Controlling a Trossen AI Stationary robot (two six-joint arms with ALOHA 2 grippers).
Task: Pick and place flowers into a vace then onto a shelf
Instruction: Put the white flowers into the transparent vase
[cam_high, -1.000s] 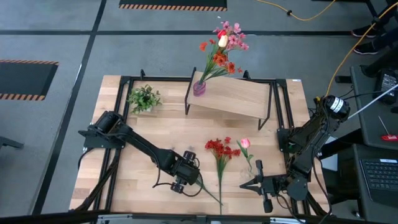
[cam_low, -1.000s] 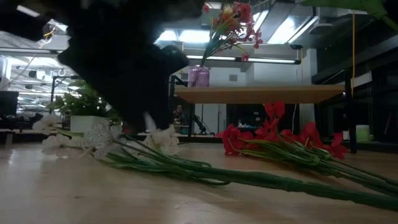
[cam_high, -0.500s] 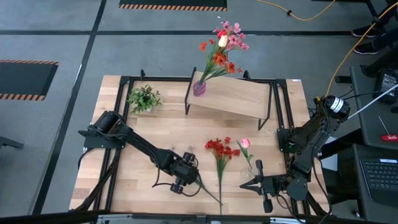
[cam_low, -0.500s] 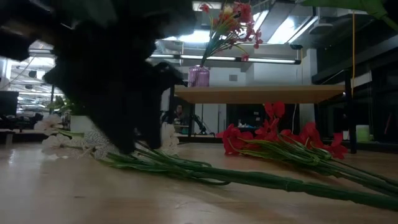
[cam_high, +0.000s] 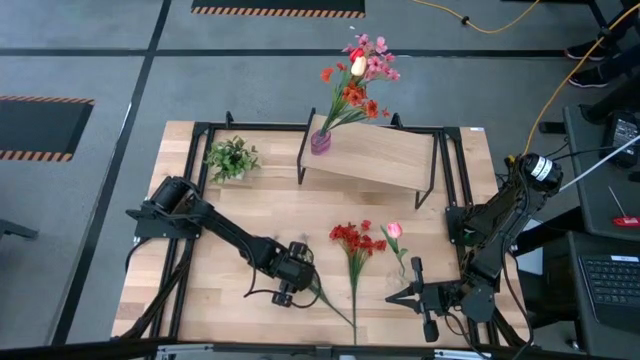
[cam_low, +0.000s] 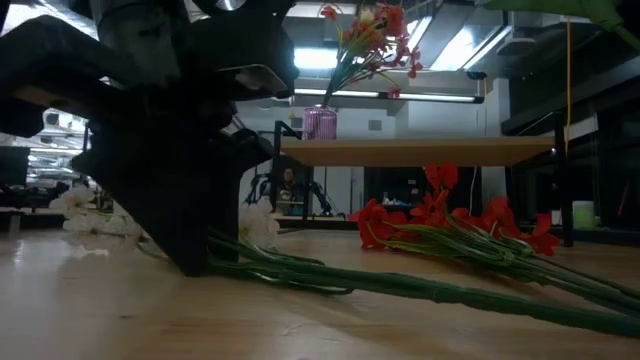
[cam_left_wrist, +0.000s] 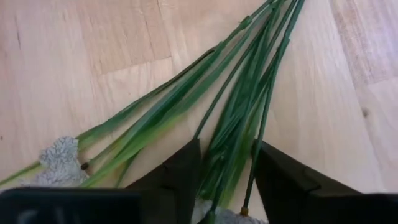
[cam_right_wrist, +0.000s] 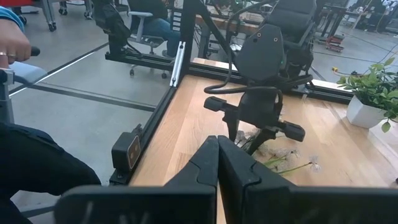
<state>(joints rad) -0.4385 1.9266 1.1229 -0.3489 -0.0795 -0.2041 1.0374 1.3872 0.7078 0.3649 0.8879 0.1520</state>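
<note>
The left gripper (cam_left_wrist: 225, 180) has dropped lower over the white-bloomed flowers (cam_high: 325, 300) lying near the bench's (cam_high: 250, 210) front edge, and its fingers, part open, are narrowing around the green stems without clamping them yet. That suggests the pick is just starting. The right gripper (cam_high: 393, 297) waits shut and empty near the red flowers (cam_high: 352, 243); one vase (cam_high: 320, 141) already stands on the shelf (cam_high: 375, 155).

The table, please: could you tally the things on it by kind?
Loose flowers: 2 (white bunch, red bunch)
Vases with flowers: 2
Shelf: 1
Potted plant: 1
Total: 6
</note>
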